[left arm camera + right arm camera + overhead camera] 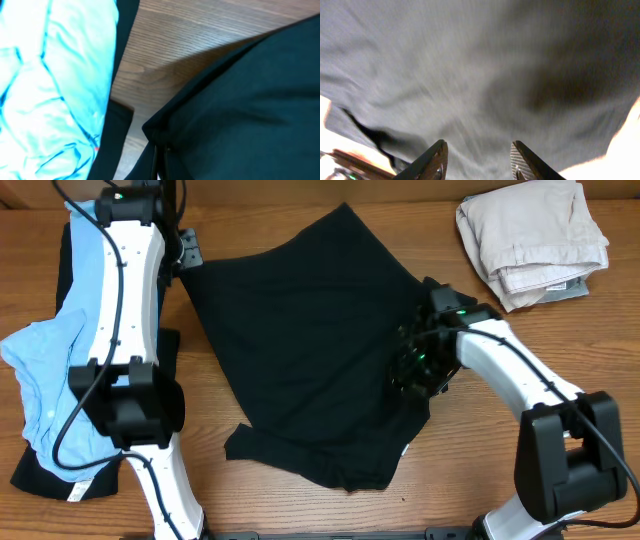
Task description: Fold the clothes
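Left gripper [186, 252] sits at the far-left corner of the black garment [310, 350]. Fingers lost in dark cloth in wrist view, so grip unreadable. Right gripper [477, 162]: fingers apart over the garment's right edge, cloth blurred grey. Garment spread mid-table [270, 220]. Light blue garment [55, 370] partly under left arm. Beige folded pile [530, 240] far right.

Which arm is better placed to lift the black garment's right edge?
Right: the right claw, open, hovers over the plain black cloth garment at that edge; the left claw sits at its far upper-left corner.
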Robot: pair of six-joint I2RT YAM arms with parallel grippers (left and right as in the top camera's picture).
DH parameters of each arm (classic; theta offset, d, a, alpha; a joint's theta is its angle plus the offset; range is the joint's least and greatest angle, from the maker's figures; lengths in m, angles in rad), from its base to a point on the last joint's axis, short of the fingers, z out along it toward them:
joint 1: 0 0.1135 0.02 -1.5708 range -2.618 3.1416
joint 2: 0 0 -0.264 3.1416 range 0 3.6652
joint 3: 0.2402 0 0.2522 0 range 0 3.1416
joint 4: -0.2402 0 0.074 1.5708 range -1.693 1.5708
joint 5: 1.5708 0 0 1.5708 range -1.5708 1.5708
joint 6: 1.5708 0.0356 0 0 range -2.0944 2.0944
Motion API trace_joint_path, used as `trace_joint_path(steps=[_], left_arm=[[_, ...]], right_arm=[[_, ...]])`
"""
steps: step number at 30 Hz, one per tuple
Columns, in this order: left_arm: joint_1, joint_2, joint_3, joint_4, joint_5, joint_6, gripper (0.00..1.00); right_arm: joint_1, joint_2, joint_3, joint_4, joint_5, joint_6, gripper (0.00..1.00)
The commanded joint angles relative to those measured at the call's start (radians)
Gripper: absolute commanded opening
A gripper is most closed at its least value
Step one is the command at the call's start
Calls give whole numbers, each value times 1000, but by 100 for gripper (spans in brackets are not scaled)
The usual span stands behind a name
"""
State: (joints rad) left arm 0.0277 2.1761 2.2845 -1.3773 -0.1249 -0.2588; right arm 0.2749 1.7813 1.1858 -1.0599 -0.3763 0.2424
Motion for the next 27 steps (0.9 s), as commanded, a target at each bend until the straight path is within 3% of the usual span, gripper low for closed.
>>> trace_joint_path(steps=[1, 8, 19, 27], left_arm=[[-4, -72, 27, -27, -16, 11, 4], [5, -138, 27, -59, -26, 12, 4], [21, -157, 27, -91, -29, 11, 4], [16, -154, 26, -118, -21, 11, 4]], right_arm=[[55, -34, 9, -45, 95, 69, 45], [138, -34, -65, -43, 141, 159, 51], [141, -9, -217, 131, 161, 229, 52], [39, 3, -217, 201, 299, 253, 48]])
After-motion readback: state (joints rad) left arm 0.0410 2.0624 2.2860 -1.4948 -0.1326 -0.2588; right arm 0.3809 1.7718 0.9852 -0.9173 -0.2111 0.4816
